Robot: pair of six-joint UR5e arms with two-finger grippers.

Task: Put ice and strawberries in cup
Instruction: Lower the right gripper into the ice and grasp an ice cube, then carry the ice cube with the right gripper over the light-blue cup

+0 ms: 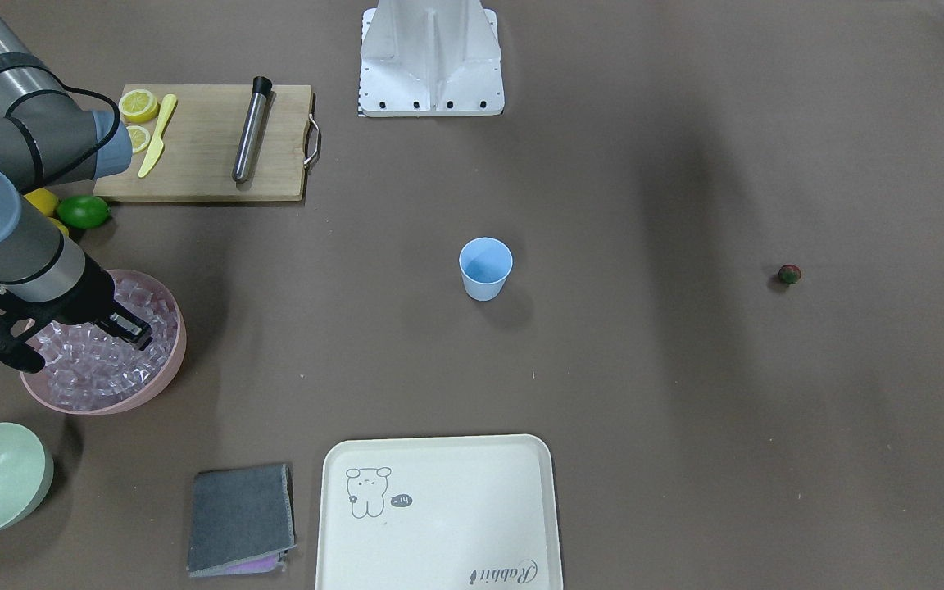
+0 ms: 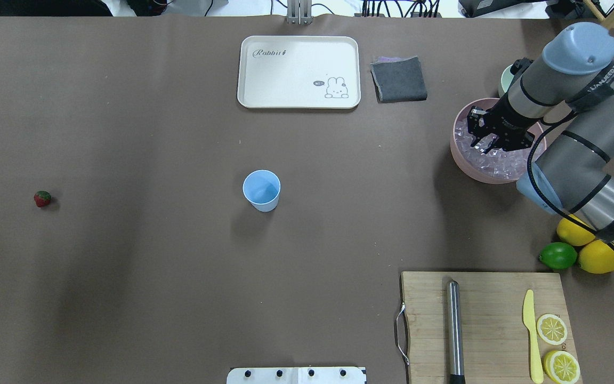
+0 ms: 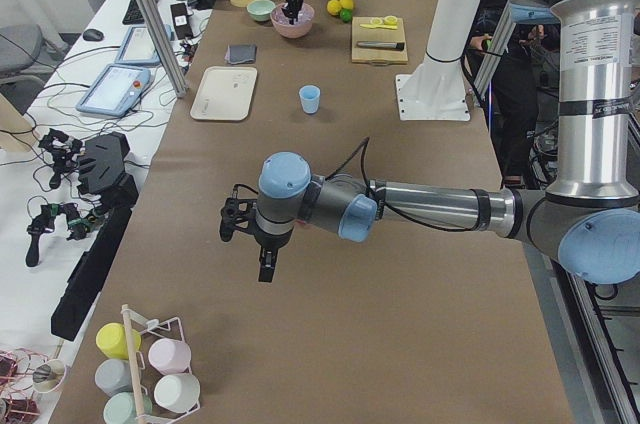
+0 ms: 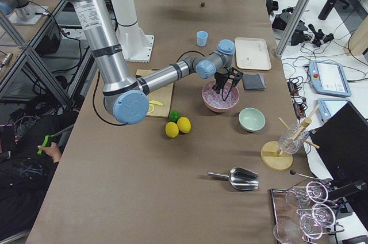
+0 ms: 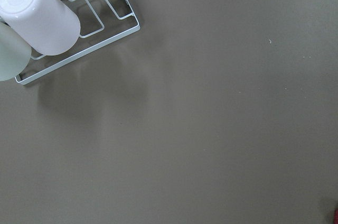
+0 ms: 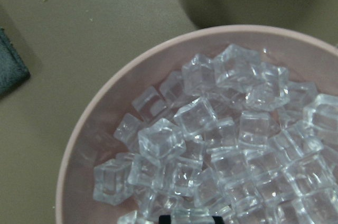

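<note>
Right gripper (image 1: 134, 330): low over pink bowl (image 6: 97, 129), spread or pinching not clear
Ice (image 6: 195, 115): right under its tips
Cup (image 1: 486, 269): far off, mid-table

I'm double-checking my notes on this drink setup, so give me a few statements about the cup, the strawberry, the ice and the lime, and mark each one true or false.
The blue cup is empty. True.
The strawberry is in the cup. False: it lies on the bare table, far from the cup.
The right hand is over the pink bowl of ice. True.
The lime sits in the pink bowl. False: it sits on the table beside two lemons.
</note>
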